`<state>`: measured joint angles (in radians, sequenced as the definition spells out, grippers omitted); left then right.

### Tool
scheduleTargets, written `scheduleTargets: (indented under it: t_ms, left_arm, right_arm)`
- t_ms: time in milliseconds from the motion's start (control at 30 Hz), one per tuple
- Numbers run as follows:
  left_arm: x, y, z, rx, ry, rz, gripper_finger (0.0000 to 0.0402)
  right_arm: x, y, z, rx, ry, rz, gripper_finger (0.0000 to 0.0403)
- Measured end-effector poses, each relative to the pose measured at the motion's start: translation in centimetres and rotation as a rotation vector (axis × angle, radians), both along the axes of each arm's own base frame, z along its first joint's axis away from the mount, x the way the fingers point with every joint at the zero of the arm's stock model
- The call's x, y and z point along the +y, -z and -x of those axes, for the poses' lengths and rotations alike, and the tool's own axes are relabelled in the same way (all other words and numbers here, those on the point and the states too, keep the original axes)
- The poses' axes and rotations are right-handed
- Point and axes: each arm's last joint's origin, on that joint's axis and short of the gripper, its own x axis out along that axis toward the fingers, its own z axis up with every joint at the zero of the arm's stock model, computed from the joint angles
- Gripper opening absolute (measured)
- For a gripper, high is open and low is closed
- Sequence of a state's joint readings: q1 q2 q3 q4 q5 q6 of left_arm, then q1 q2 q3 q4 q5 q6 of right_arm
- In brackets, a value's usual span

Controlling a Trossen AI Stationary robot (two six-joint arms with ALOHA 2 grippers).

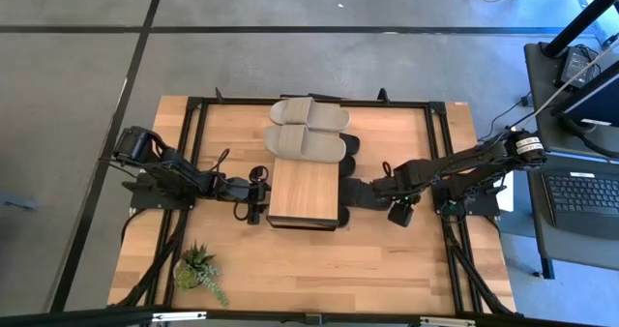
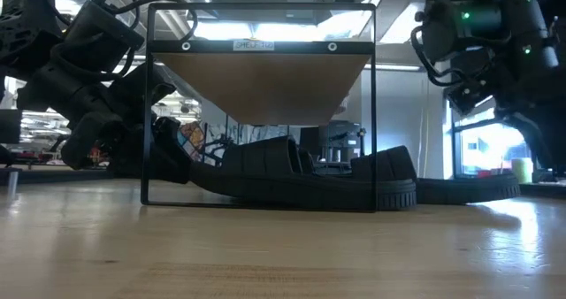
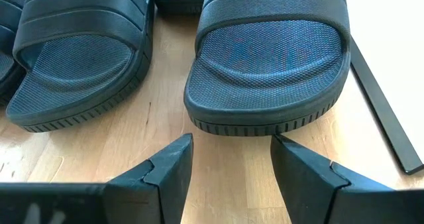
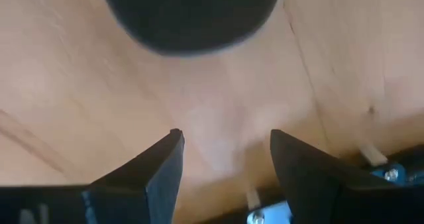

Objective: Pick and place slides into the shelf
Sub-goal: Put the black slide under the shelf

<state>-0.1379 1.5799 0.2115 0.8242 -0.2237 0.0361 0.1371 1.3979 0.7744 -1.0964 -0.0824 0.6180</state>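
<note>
The shelf (image 1: 305, 192), a light wood top on a dark frame, stands mid-table. Black slides (image 2: 301, 180) lie on the table under it, and one black slide (image 2: 469, 190) lies outside it toward the right. Two beige slides (image 1: 308, 114) (image 1: 305, 145) lie side by side at the shelf's far side. My left gripper (image 3: 232, 151) is open at the shelf's left, its fingertips just short of the end of a black slide (image 3: 265, 71); another black slide (image 3: 79, 65) lies beside that one. My right gripper (image 4: 225, 158) is open and points down at bare table near a black slide's rounded end (image 4: 192, 15).
A small green potted plant (image 1: 198, 267) stands near the table's front left corner. Dark frame rails (image 1: 189, 163) run along the table's left and right sides. A laptop (image 1: 585, 196) sits on a stand beyond the right edge. Bare wood lies in front of the shelf.
</note>
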Motion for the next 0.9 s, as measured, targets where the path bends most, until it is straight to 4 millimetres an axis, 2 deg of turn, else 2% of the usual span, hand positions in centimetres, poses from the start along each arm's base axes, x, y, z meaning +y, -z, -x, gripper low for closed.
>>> scheduleTargets:
  t_ms: [233,567,900]
  left_arm:
    - [0.0,0.0,0.0,0.0,0.0,0.0,0.0195]
    - [0.0,0.0,0.0,0.0,0.0,0.001,0.0195]
    - [-0.2,0.0,0.0,0.0,0.002,0.076,0.0195]
  right_arm:
    - [-0.2,0.7,-1.0,-0.13,-0.022,0.032,0.0225]
    - [-0.8,0.7,-1.7,-0.205,-0.059,0.13,0.0225]
    - [-2.1,0.7,-2.2,-0.247,-0.123,0.19,0.0225]
